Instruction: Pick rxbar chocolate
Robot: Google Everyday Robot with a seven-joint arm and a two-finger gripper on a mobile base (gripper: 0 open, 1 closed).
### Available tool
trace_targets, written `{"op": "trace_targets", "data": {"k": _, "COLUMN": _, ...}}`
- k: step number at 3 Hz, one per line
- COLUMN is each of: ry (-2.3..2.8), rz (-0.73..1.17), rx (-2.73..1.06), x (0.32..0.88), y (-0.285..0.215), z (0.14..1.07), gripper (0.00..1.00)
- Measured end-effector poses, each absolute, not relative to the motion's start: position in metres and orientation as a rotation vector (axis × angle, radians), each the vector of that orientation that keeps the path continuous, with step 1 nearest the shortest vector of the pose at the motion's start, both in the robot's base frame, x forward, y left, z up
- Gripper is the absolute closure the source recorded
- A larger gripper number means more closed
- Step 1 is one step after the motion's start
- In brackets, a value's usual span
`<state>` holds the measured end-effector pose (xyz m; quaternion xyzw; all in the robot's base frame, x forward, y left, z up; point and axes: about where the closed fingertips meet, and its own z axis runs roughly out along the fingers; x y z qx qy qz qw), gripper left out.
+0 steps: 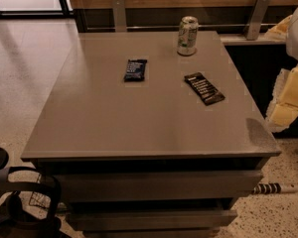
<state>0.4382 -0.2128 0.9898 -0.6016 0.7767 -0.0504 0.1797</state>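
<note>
The rxbar chocolate (204, 88) lies flat on the tabletop (139, 120), well apart from the gripper (288, 103) beyond its edge, its long axis not pointing at the jaws. The jaws are spread.

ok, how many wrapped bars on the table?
2. The rxbar chocolate lies right of centre; the dark blue bar lies left of it. None seem hidden. The gripper is at the right, off the table.
</note>
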Motion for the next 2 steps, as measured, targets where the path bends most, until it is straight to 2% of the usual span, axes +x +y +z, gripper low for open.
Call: {"op": "trace_targets", "data": {"k": 2, "ry": 2.215, "rz": -0.144, "rx": -1.607, "x": 0.451, "y": -0.215, "z": 0.986, "gripper": 0.0}}
